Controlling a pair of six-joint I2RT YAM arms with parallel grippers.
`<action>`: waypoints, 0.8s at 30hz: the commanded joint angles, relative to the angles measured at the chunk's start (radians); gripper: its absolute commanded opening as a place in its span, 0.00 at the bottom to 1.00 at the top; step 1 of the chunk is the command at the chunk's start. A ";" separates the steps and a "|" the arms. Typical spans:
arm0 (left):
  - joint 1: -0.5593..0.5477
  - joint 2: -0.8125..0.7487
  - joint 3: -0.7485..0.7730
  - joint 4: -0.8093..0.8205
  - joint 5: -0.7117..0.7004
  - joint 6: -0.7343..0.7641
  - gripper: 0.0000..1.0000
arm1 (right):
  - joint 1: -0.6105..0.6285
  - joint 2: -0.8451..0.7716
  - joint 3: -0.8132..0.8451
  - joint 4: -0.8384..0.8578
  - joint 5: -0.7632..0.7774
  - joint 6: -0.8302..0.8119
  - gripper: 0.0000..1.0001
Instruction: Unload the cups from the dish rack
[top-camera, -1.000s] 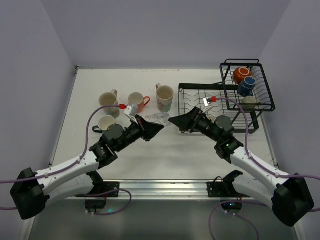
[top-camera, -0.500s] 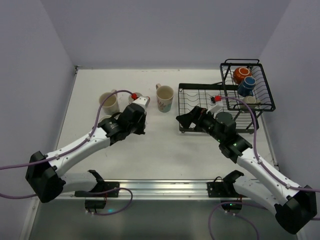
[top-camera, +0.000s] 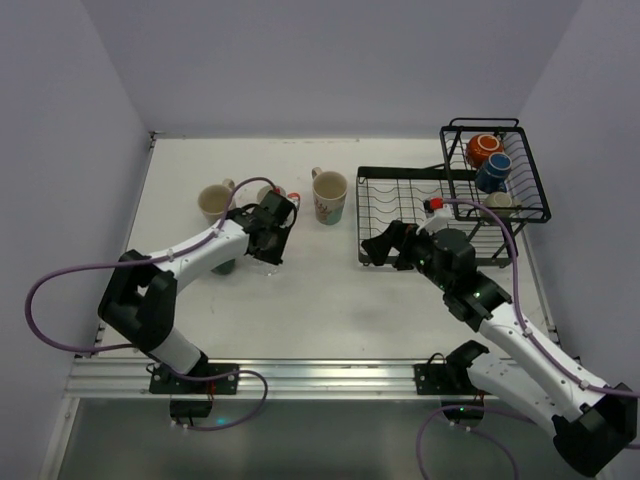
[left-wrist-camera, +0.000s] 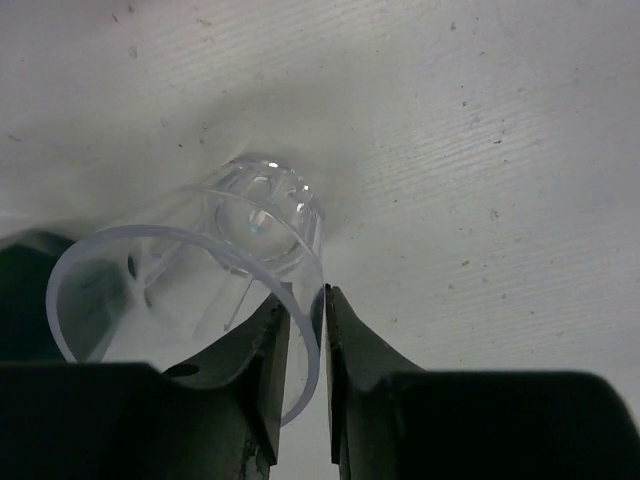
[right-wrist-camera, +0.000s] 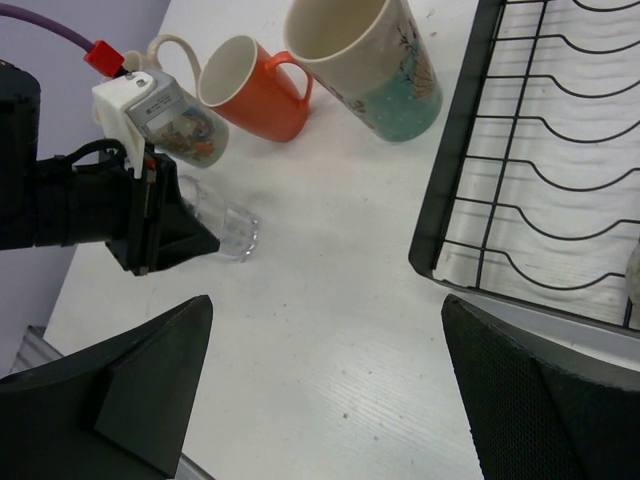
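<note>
My left gripper is shut on the rim of the clear glass, which is tilted with its base low over the table. In the right wrist view the glass pokes out of the left gripper. In the top view the left gripper sits just in front of the orange-red mug. My right gripper is open and empty beside the front left corner of the black dish rack. The raised basket holds an orange cup, a blue cup and a beige cup.
A cream mug and a tall patterned cream mug stand on the table by the orange-red mug. A dark cup peeks out under the left arm. The flat tray is behind and under the right gripper.
The two grippers were together on the glass at the table's middle. The left arm has carried it left to the mugs, and the right gripper has drawn back toward the rack.
</note>
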 joint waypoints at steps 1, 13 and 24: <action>0.016 0.019 0.059 -0.043 0.021 0.057 0.26 | 0.000 -0.011 0.021 -0.042 0.068 -0.047 0.99; 0.018 -0.053 0.086 -0.014 -0.039 0.060 0.78 | 0.000 0.104 0.085 -0.168 0.300 -0.090 0.95; 0.015 -0.513 -0.004 0.293 0.217 0.008 0.95 | -0.002 0.398 0.308 -0.381 0.586 -0.147 0.91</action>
